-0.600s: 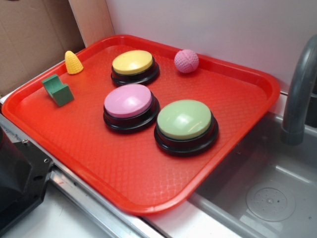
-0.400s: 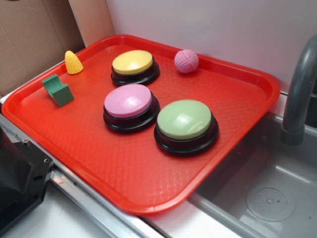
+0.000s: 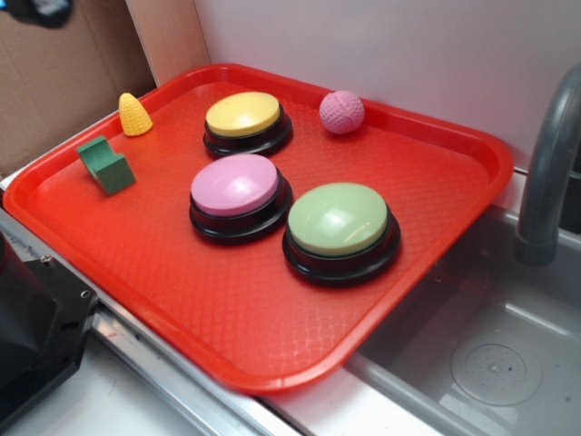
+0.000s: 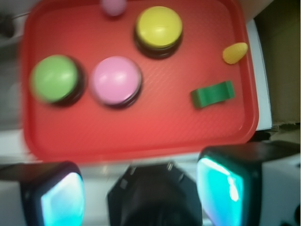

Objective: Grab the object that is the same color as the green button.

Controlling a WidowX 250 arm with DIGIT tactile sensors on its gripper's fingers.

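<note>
The object, a small dark green block with a stepped notch, lies near the left corner of the red tray; in the wrist view the green block is at the right. The green button stands near the tray's middle, and in the wrist view the green button is at the left. My gripper hangs high above the tray's near edge, open, with its cyan pads wide apart and nothing between them. In the exterior view only a dark blurred bit of the gripper shows at the top left corner.
On the tray also stand a pink button and a yellow button, with a yellow corn-shaped cone and a pink ball. A sink with a grey faucet lies to the right. A black robot base sits at the lower left.
A dark blurred part of the gripper has come into the exterior view at the top left corner. Nothing on the tray has moved.
</note>
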